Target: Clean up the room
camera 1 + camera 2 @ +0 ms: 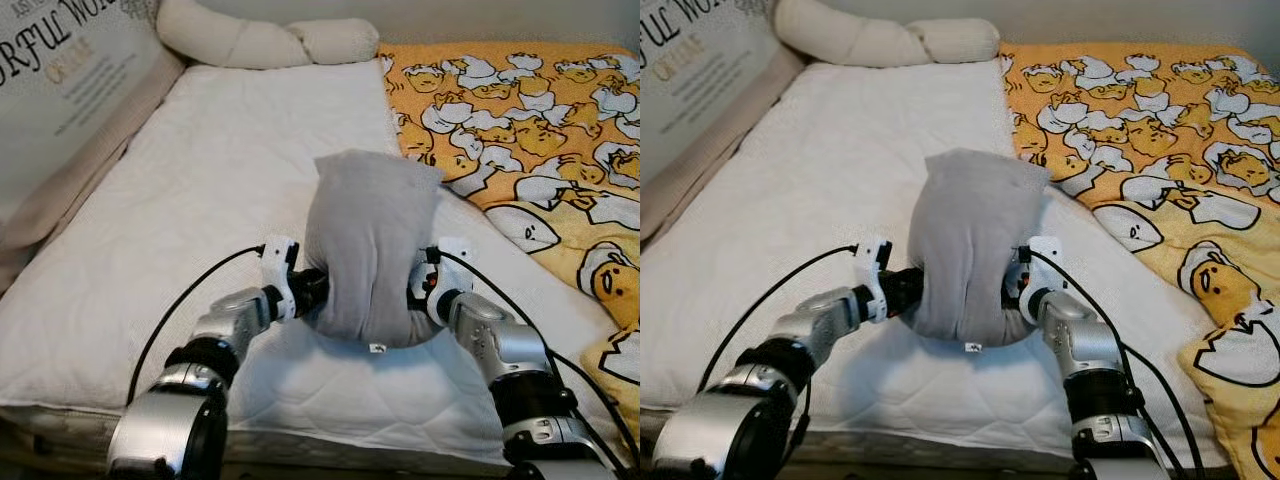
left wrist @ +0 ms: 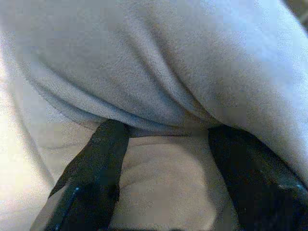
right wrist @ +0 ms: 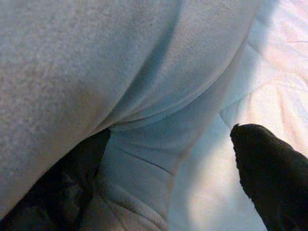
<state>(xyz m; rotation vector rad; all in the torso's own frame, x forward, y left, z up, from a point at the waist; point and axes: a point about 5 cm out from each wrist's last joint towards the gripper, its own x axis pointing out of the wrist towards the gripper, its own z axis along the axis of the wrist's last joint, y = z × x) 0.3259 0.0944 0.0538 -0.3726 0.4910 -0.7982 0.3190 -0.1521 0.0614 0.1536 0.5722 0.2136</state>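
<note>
Bed (image 1: 200, 200) with a white quilted mattress cover takes up most of the head views, running from 6 o'clock up to 12. A yellow cartoon-print blanket (image 1: 540, 130) lies spread and rumpled over the bed from 1 to 4 o'clock, not folded. A cream knotted bolster (image 1: 260, 42) lies along the head end at 12, and a printed cushion or board with lettering (image 1: 60, 80) leans at 10 to 11. The grey pillow (image 1: 368, 245) stands on end at centre, squeezed between both arms, its lower end at or just over the mattress; which one I cannot tell. Left tool (image 2: 166, 163) is at the pillow's 9 o'clock side, fingers (image 2: 96, 173) spread with grey fabric bulging between them, pressing rather than pinching. Right tool (image 3: 175, 173) is at its 3 o'clock side, also spread, one finger tucked under a fold and the other out over the white cover. Progress, by judgement: mid-task, pillow in hand but not placed; it likely belongs up at 12 by the bolster. Left to do: set the pillow down, straighten or fold the blanket. Rest of the room is out of frame, so overall completion cannot be judged.
</note>
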